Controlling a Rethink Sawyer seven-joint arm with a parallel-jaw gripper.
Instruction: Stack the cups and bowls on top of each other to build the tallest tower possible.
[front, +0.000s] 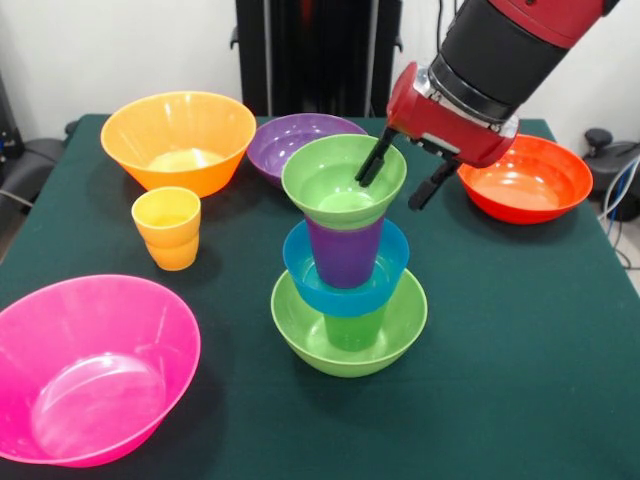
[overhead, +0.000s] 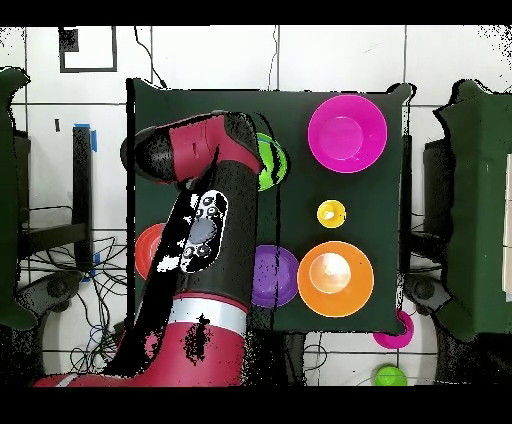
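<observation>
The tower stands mid-table: lime-green bowl, green cup, blue bowl, purple cup, small green bowl on top. My gripper is open at the top bowl's right side, one finger inside the rim and the other outside. A yellow-orange cup stands alone to the left. In the overhead view my arm hides the tower except a green sliver.
Around the tower are an orange bowl, a purple bowl, a red-orange bowl and a large pink bowl. Overhead shows the pink bowl, yellow cup and orange bowl.
</observation>
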